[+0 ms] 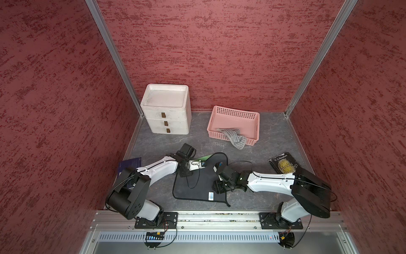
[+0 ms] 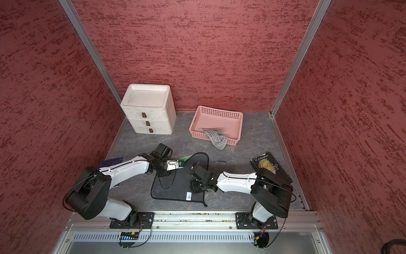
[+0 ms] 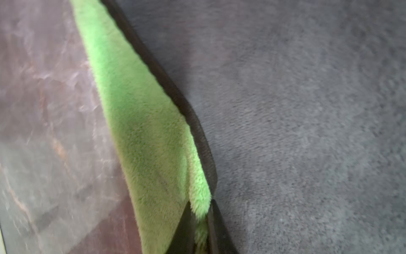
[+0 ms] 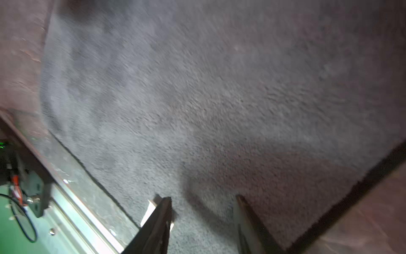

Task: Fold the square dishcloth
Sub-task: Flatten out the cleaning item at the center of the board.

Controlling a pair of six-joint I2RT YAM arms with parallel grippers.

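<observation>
The square dishcloth (image 1: 197,184) (image 2: 175,184) lies on the table between the arms, dark grey with a black hem. Its far left corner is lifted, which shows a bright green underside (image 3: 140,123) (image 1: 203,157). My left gripper (image 3: 200,206) (image 1: 204,163) is shut on that corner, with green pile pinched between the fingers. My right gripper (image 4: 203,198) (image 1: 217,187) hangs open just above the cloth's near right part, nothing between its fingers, next to the white label (image 4: 151,209) (image 1: 211,195).
A white drawer unit (image 1: 165,110) stands at the back left. A pink basket (image 1: 232,112) at the back has a grey striped rag (image 1: 236,138) draped over its front wall. A black book (image 1: 284,165) lies right, a blue book (image 1: 129,163) left. A metal rail (image 1: 219,216) runs along the front.
</observation>
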